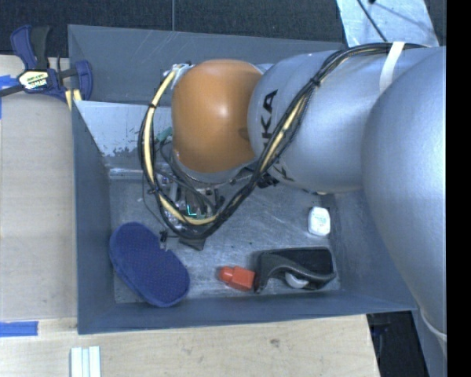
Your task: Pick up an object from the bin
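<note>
Tool (185,223) — just beside blue oval pad (149,267) | red cap (236,276) near

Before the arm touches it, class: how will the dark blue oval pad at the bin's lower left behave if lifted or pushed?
The blue oval pad looks fabric-textured, so it probably gives under a pinch and may droop if lifted by one edge. Lying flat and broad in the bin, it should slide, not roll.

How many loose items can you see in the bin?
4: blue oval pad lower left, red cap bottom centre, black holder beside it, white piece right. The arm may hide more.
</note>
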Available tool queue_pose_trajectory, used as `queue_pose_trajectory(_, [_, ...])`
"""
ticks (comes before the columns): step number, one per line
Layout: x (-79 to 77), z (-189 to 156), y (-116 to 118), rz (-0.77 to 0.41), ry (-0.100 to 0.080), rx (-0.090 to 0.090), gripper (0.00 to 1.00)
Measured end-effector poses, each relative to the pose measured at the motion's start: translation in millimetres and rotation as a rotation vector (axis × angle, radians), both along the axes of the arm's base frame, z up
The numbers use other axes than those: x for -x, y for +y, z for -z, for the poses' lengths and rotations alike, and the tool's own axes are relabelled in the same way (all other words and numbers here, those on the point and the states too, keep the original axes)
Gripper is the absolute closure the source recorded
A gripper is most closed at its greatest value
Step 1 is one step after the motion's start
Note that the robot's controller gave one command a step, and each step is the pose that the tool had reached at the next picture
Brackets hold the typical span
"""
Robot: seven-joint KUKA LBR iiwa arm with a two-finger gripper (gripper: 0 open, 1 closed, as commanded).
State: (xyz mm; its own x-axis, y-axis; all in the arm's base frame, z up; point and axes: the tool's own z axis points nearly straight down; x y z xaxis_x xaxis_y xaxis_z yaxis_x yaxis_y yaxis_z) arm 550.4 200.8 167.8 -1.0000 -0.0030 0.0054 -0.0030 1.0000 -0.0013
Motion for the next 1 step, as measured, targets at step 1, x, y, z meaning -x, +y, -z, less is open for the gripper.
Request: queue_pose_trajectory(1, [34.1, 87.7, -82.4, 0.142, 0.001, 0.004, 0.00])
